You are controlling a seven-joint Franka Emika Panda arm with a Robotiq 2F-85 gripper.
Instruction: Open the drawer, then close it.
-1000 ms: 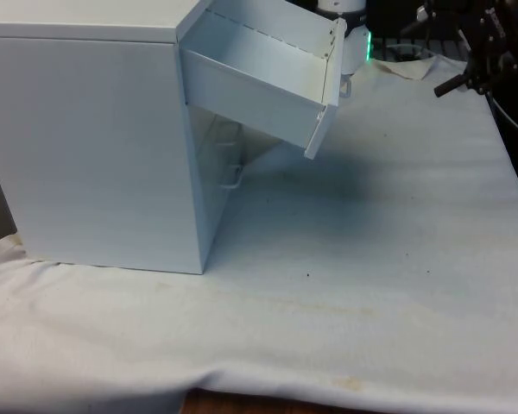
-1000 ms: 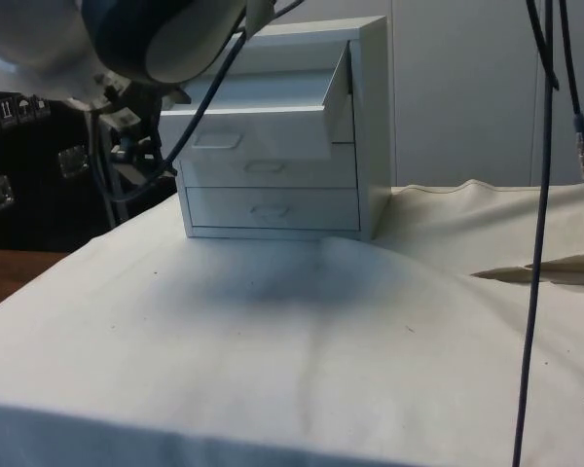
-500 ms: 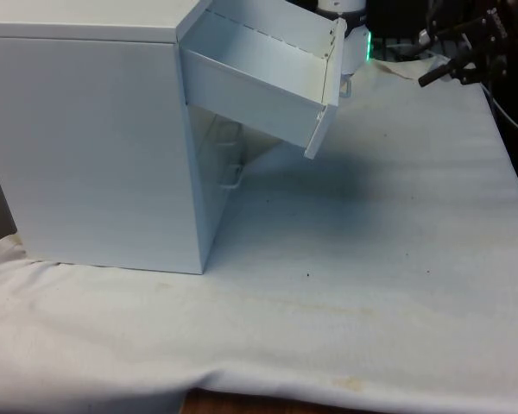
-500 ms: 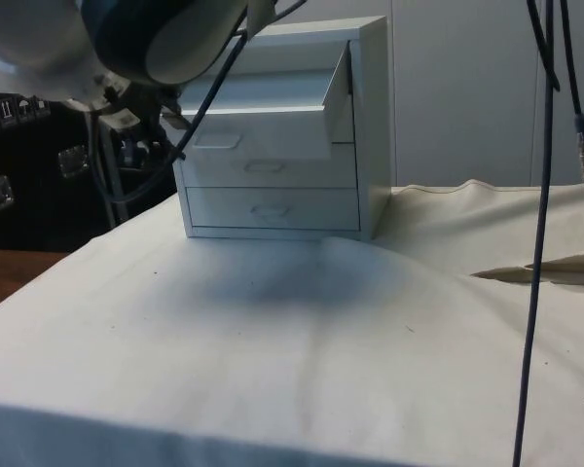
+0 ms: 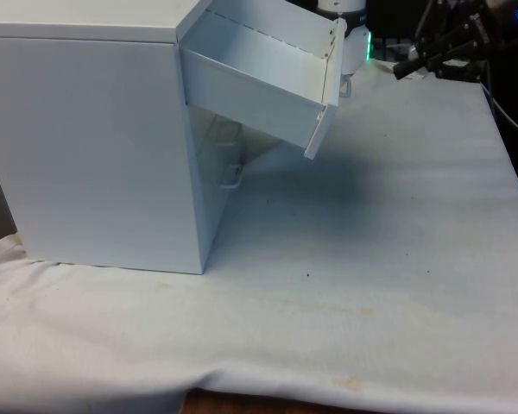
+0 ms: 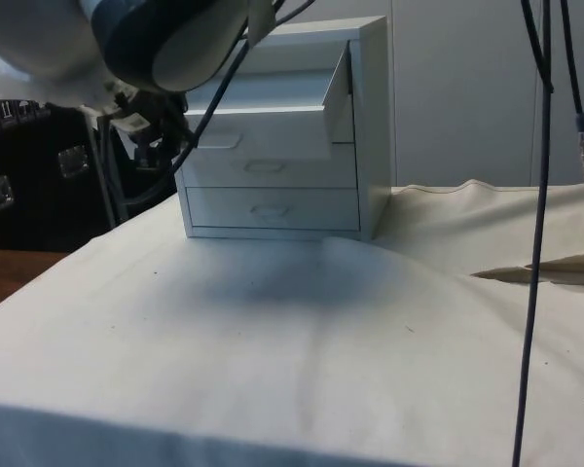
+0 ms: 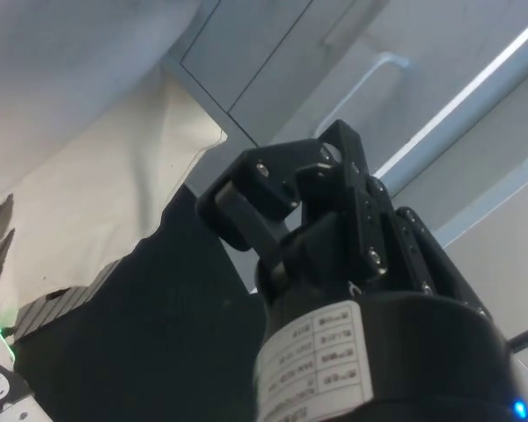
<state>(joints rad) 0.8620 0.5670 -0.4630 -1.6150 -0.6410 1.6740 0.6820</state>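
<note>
Top drawer (image 5: 259, 86) hangs open, tilted, from white chest (image 5: 95, 138).

Even, soft light falls from overhead, and a broad, blurred shadow lies on the white cloth (image 5: 388, 259) under the tilted open drawer (image 5: 268, 82). The side view is warmer and dimmer (its cloth looks cream), with a faint grey shadow before the chest of drawers (image 6: 282, 146); the arm (image 6: 127, 39) close to that camera is out of focus. In the wrist view the open drawer's top edge glares.
</note>
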